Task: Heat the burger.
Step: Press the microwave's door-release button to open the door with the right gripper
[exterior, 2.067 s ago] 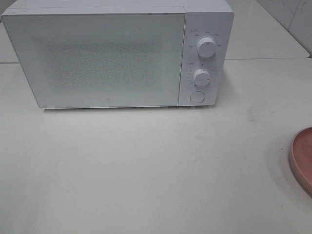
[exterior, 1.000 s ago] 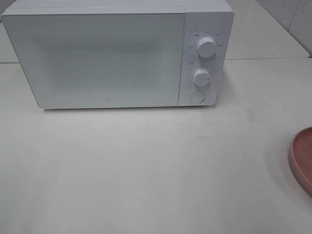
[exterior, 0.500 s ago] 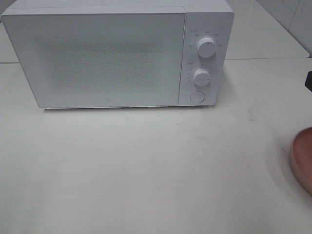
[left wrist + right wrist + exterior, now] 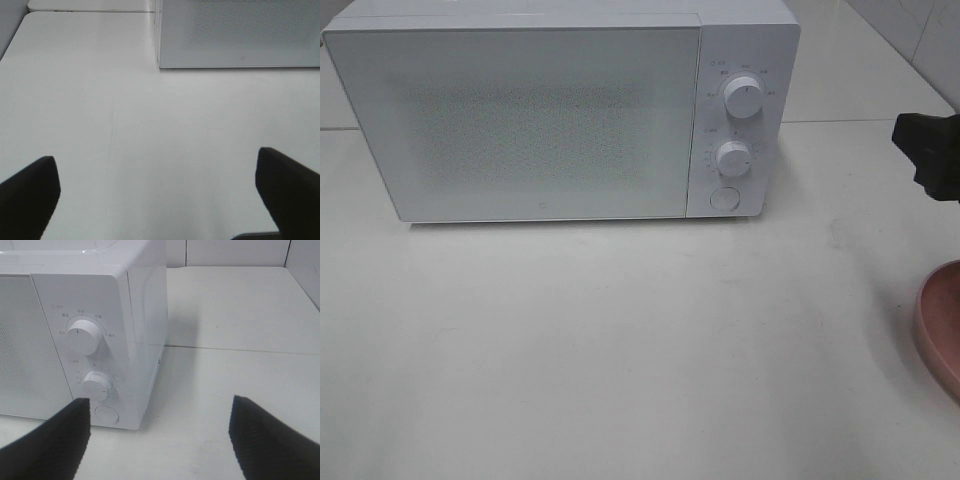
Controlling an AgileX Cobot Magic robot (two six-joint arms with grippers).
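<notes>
Burger is nowhere in view, so I'm hovering the right gripper point(image 4: 159, 440) wide and empty by the shut microwave point(image 4: 560, 120), left gripper point(image 4: 157, 200) wide too, likely heading for the door button point(image 4: 724, 198) first.

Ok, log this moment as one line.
microwave door shut | burger not in view | left gripper open, empty | right gripper open, empty, facing dials

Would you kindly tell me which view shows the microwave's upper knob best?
The right wrist view: the upper knob is close and large. The exterior high view shows it smaller; the left wrist view shows only the door.
</notes>
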